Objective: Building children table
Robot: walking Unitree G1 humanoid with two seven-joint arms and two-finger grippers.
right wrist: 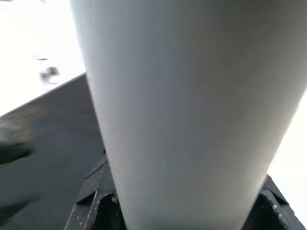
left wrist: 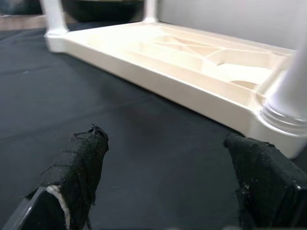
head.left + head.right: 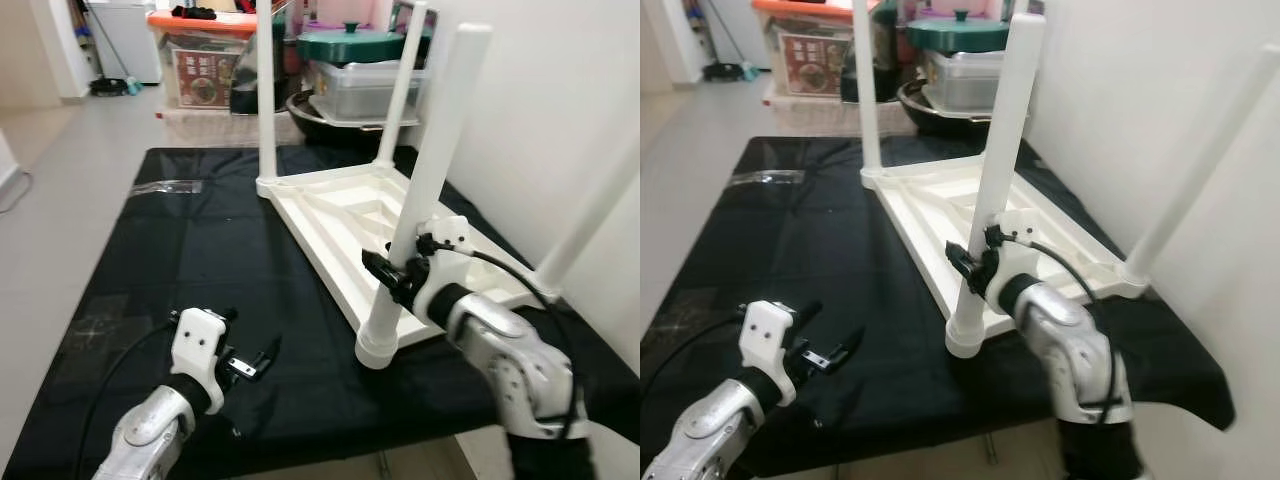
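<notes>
A white plastic children's table (image 3: pixel 335 212) lies upside down on a black cloth (image 3: pixel 200 260), with its legs standing up. My right gripper (image 3: pixel 402 276) is shut on the nearest leg (image 3: pixel 432 165), partway up, well above its socket at the table's near corner. In the right wrist view that leg (image 1: pixel 192 105) stands between the black fingers (image 1: pixel 96 205). My left gripper (image 3: pixel 252 364) hangs open well above the cloth, to the left of the near corner and apart from it. Its fingers (image 2: pixel 79 167) hold nothing, and the leg's socket (image 2: pixel 287 117) lies beyond them.
Three more legs stand up, at the far left (image 3: pixel 266 90), the far right (image 3: pixel 402 85) and the right side (image 3: pixel 590 215). A white wall (image 3: pixel 560 90) runs close along the right. Storage boxes (image 3: pixel 205 60) and pots (image 3: pixel 350 45) stand behind. A clear plastic bag (image 3: pixel 165 186) lies on the cloth's far left.
</notes>
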